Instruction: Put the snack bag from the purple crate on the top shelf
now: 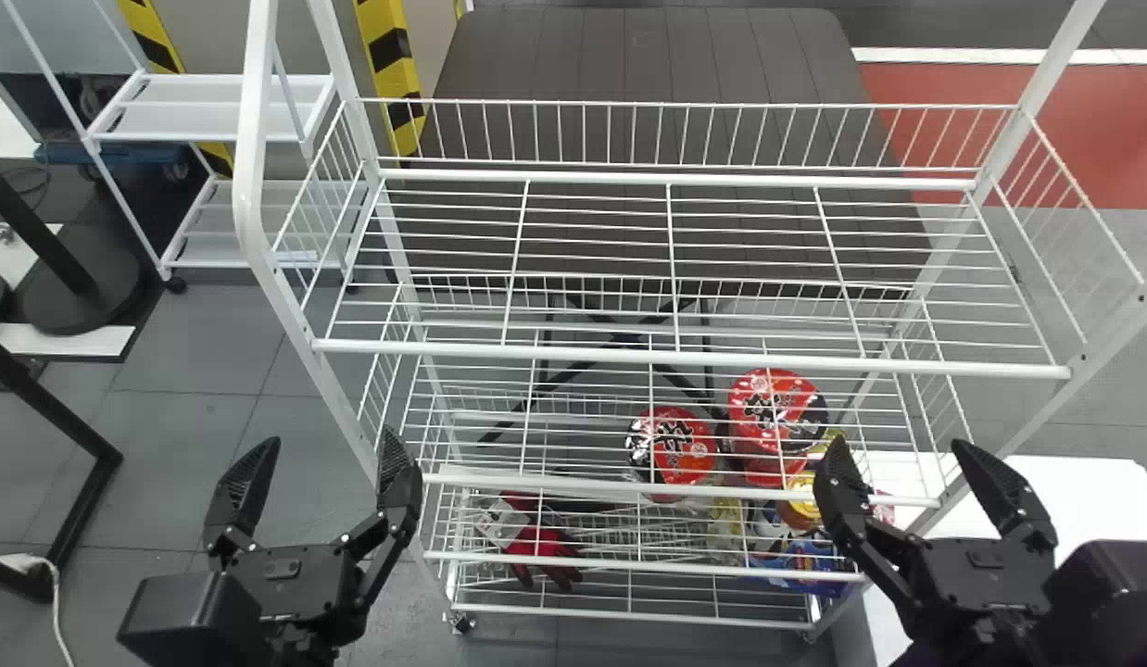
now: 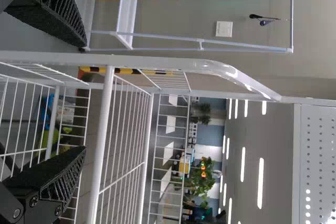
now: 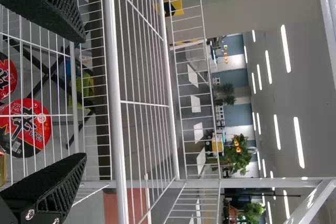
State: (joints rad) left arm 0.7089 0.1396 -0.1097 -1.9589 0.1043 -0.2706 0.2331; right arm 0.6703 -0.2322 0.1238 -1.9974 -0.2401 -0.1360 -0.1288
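Wire shelving (image 1: 685, 356) partly screens a pair of red-lidded instant noodle bowls (image 1: 680, 459) in the head view, while the right pincer (image 1: 900, 446) overlaps a yellow-lidded container (image 1: 800, 505). Wires also cross a red glove (image 1: 541, 545) and a blue package (image 1: 814, 559), its contents impossible to tell. The bottom edge cuts off both arms. In the right wrist view, the left edge crops one bowl.

The left gripper (image 1: 331, 442) has its fingers apart, near the front left corner of a white rack (image 2: 102, 140); behind is a green plant (image 2: 206, 181).
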